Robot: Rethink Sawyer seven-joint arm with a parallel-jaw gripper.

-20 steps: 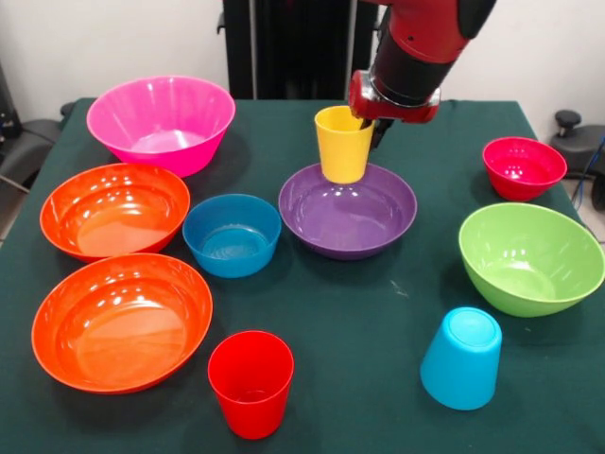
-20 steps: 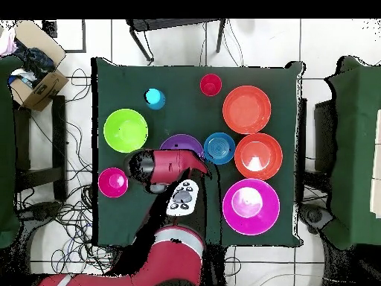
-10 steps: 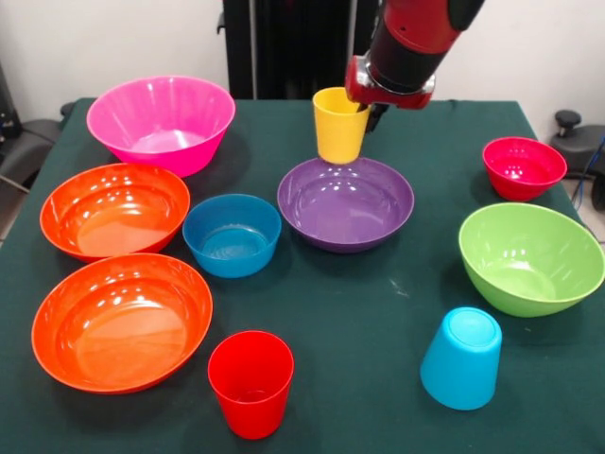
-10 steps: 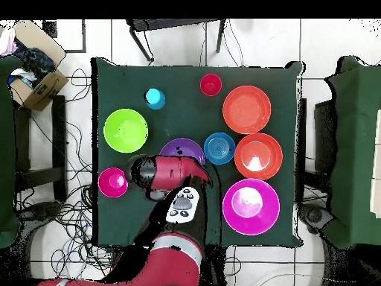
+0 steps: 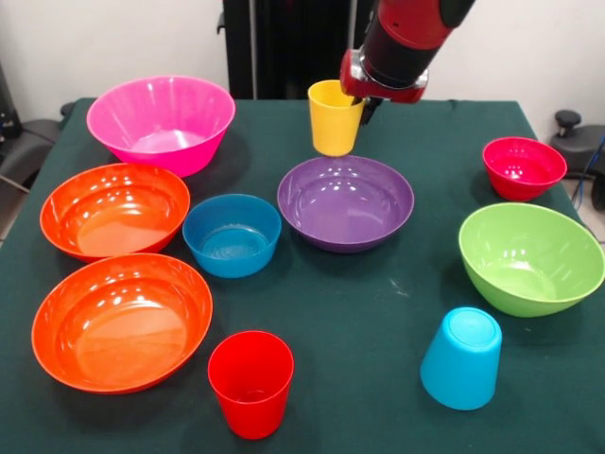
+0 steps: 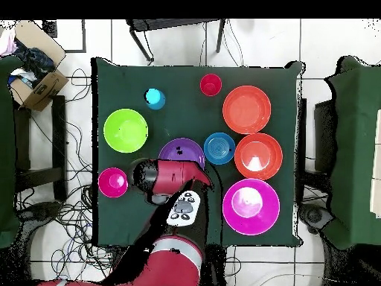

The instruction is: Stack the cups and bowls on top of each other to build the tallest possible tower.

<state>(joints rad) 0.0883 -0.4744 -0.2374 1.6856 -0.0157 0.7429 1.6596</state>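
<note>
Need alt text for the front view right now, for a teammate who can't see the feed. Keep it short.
The red arm's gripper holds the yellow cup by its rim, lifted above the far edge of the empty purple bowl. Unstacked on the green table: magenta, two orange, blue, lime and crimson bowls, an upright red cup, and an upside-down light blue cup.

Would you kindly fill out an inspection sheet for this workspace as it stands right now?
Surface: dark green tablecloth.
Job's things: yellow plastic cup held above wide purple plastic bowl; upright red plastic cup; upturned light blue plastic cup; seven bowls apart, nothing stacked.
Clutter: nothing seen.
Gripper: gripper at the yellow cup's rim.
Cables: tangled on floor.
Surroundings: cardboard box.
</note>
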